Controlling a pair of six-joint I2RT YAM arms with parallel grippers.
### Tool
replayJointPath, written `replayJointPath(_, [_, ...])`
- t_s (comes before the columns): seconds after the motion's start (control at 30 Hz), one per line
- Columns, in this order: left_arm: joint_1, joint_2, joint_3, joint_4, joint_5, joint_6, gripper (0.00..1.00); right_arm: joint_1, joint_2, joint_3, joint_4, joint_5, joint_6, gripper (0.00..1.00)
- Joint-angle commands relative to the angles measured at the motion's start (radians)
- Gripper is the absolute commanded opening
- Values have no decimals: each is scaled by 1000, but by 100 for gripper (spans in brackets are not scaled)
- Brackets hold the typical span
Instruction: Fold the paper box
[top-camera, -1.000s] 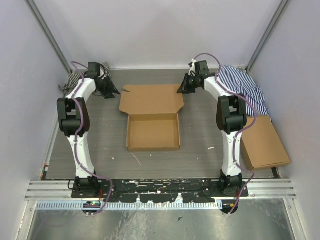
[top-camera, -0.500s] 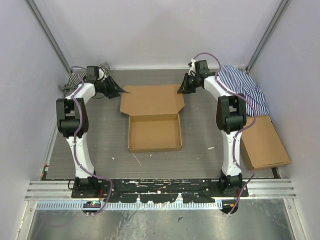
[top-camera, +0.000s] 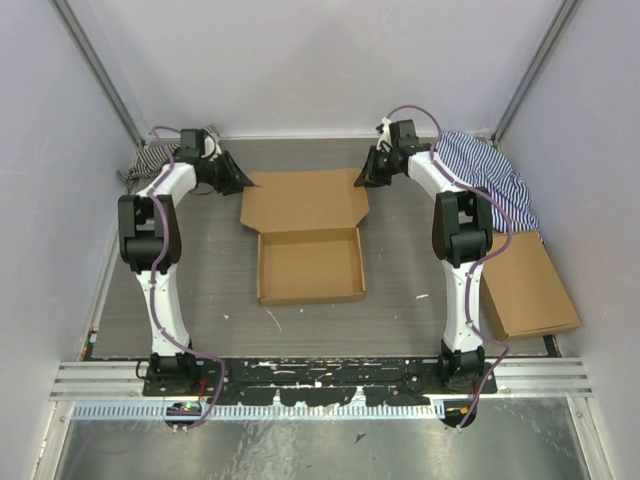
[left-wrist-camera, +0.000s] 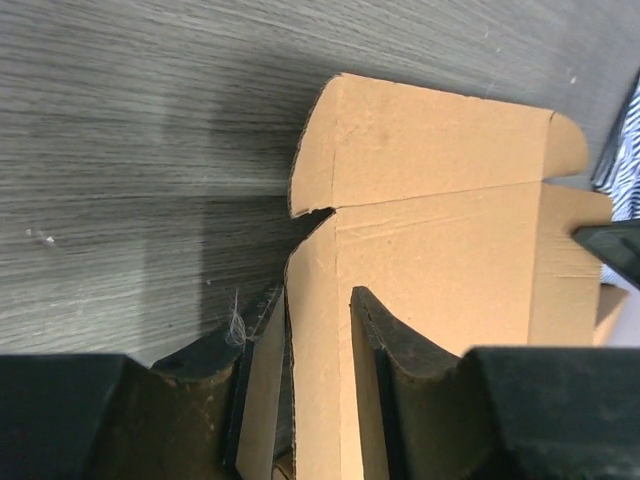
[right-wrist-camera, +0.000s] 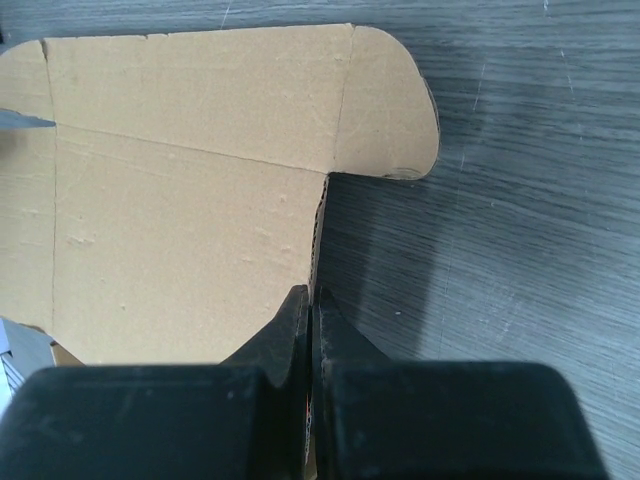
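The paper box lies mid-table as a shallow brown tray, its lid spread flat toward the back. At the lid's left edge, my left gripper stands open. In the left wrist view the paper box fills the right half, and the left gripper has the lid's side strip between its spread fingers. My right gripper is at the lid's right edge. In the right wrist view the right gripper is shut on the cardboard edge of the paper box, just below the rounded corner flap.
A second closed cardboard box lies at the right, beside the right arm. A blue striped cloth is heaped at the back right, and another striped cloth sits at the back left. Walls close in on three sides.
My left gripper has moved right onto the lid's left edge, and its jaws have narrowed a little. The box has slid slightly right. The right gripper has held still.
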Motion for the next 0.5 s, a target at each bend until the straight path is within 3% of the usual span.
replayJointPath(0.0, [-44, 25, 94, -145, -94, 100, 37, -2, -15, 47, 4, -29, -15, 1])
replayJointPath(0.37, [-84, -25, 153, -273, -252, 169, 1, 25, -54, 35, -19, 45, -11, 1])
replayJointPath(0.47, [-97, -65, 146, -281, -306, 177, 0, 39, -90, 15, -22, 107, -14, 1])
